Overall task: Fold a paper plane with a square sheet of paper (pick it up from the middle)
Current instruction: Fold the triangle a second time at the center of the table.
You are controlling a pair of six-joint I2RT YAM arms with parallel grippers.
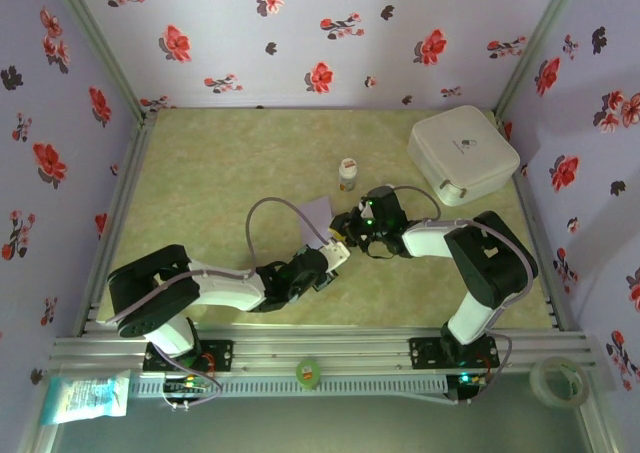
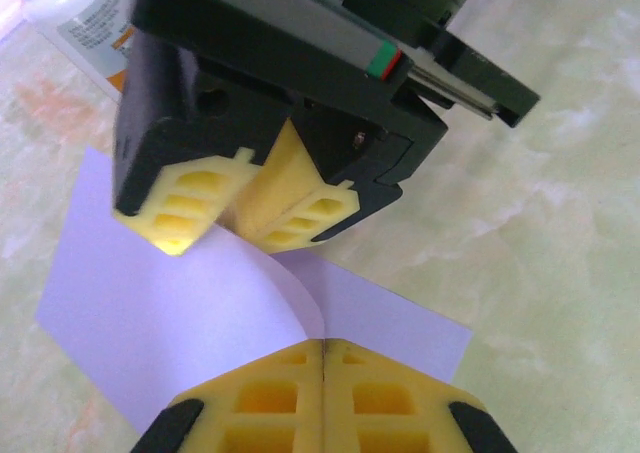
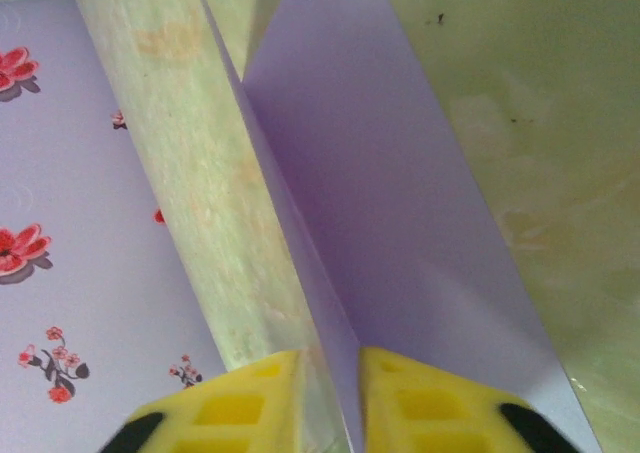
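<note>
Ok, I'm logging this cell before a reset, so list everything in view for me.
square sheet of paper: 1, pale lilac, table centre, middle raised in a fold
bottle: 1, white, labelled, just behind the paper
box: 1, white, rounded, back right
green tape roll: 1, green, front rail, centre
clear tape roll: 1, clear, front right corner
packet: 1, blue and white, front left corner
table: 1, marbled green
walls: 3, lilac with red flowers
left gripper: 1, yellow fingers, shut on the fold
right gripper: 1, yellow fingers, slightly apart astride the fold
</note>
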